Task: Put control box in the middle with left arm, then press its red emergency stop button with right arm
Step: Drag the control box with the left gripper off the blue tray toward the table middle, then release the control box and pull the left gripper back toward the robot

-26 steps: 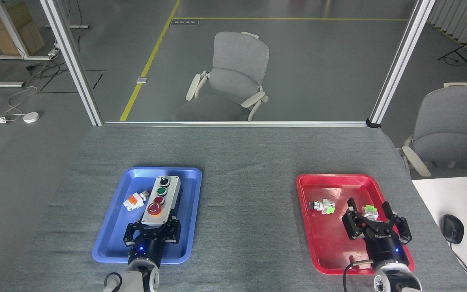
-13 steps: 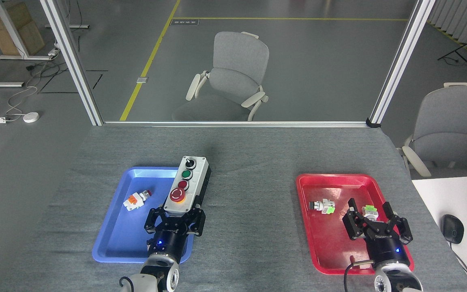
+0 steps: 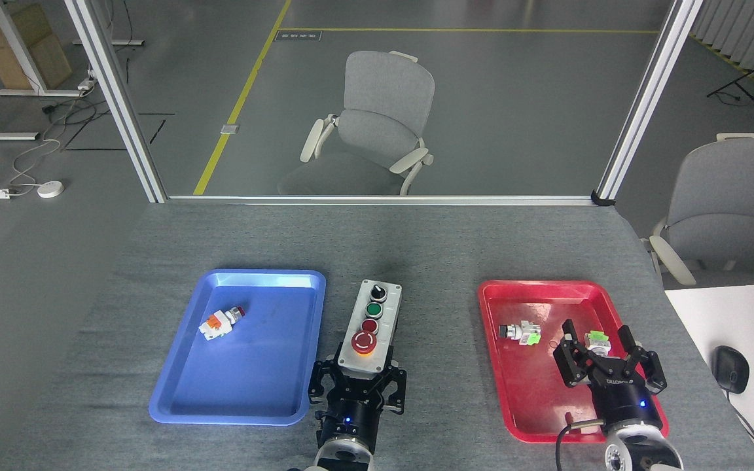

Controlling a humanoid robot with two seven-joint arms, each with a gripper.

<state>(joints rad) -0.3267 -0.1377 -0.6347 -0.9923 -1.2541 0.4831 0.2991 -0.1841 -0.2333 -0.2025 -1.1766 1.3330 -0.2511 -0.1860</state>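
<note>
Box carried out of the blue tray to mid-bench — button press comes next.

On the left, the blue tray [image 3: 174, 392] now holds only a loose orange-white switch [image 3: 220, 322]; 1 second ago the box lay in it, half a second ago it was crossing the tray's right rim. The left gripper [image 3: 357, 386] has its fingers clamped on the near end of the box [image 3: 372, 327], which stands between the 2 trays over the grey bench [image 3: 436, 261] — whether it rests on the felt or hangs just above, I cannot tell. Its red stop button [image 3: 364, 342] faces up, nearest the fingers. Likely next: release, then the press. To the right, over the red tray [image 3: 501, 392], the right gripper [image 3: 606, 356] has not moved, fingers apart and empty, near 2 small switches [image 3: 521, 333].
</note>
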